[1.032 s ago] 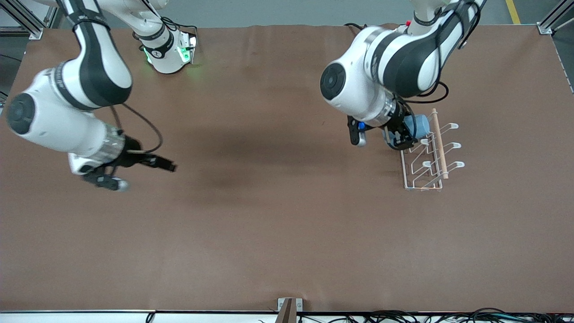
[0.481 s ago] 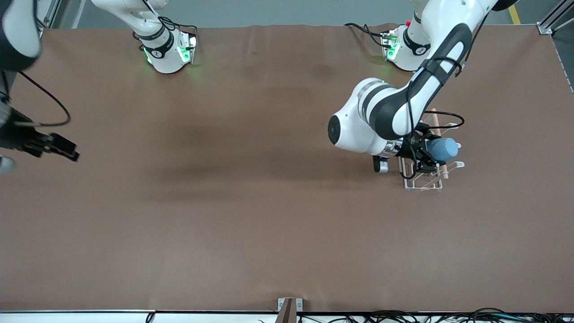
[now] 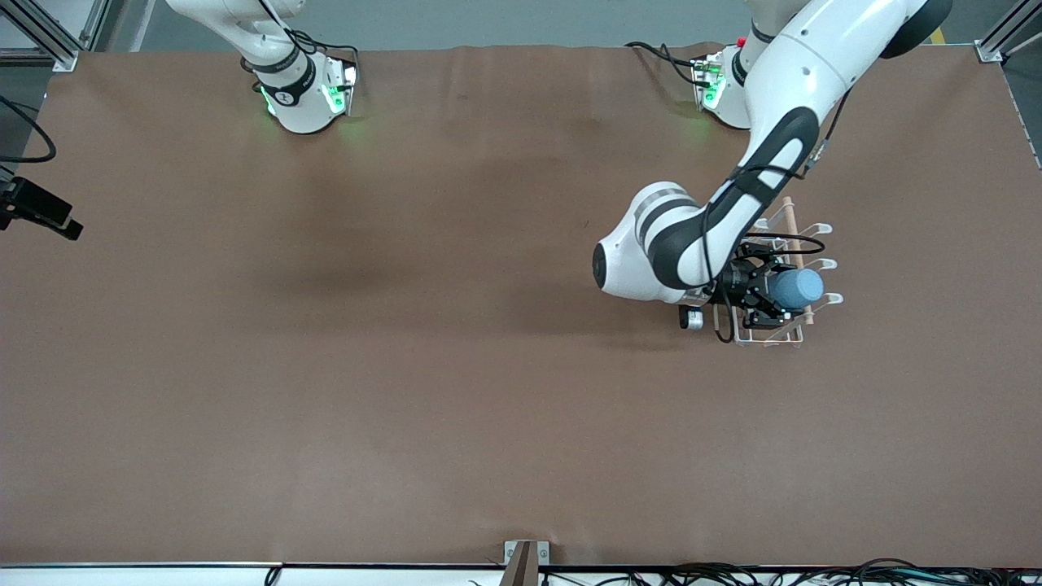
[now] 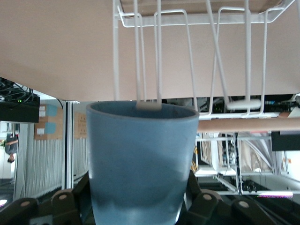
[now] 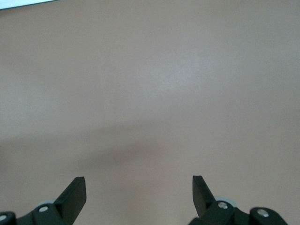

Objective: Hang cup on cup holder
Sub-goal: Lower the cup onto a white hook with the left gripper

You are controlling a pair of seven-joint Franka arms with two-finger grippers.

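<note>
The light-blue cup [image 3: 798, 288] lies on its side in my left gripper [image 3: 761, 297], which is shut on it over the white wire cup holder [image 3: 769, 335]. In the left wrist view the cup [image 4: 143, 159] fills the space between the black fingers [image 4: 63, 201]. Its open rim faces the holder's prongs [image 4: 220, 56], and one looped prong tip [image 4: 149, 106] sits at the rim's edge. The wooden rod [image 4: 248, 124] runs beside the cup. My right gripper [image 5: 138, 183] is open and empty above bare table; part of that hand shows at the table's edge [image 3: 37, 213].
The holder's wooden rod [image 3: 790, 221] and prong tips [image 3: 822, 230] stick out past the left arm's forearm [image 3: 651, 260]. Brown cloth covers the table [image 3: 456, 366]. The arm bases [image 3: 305, 94] stand along the side farthest from the front camera.
My left gripper has carried the cup along the holder, from its end near the bases toward its end near the front camera. The right arm has swung out to the table's edge.
</note>
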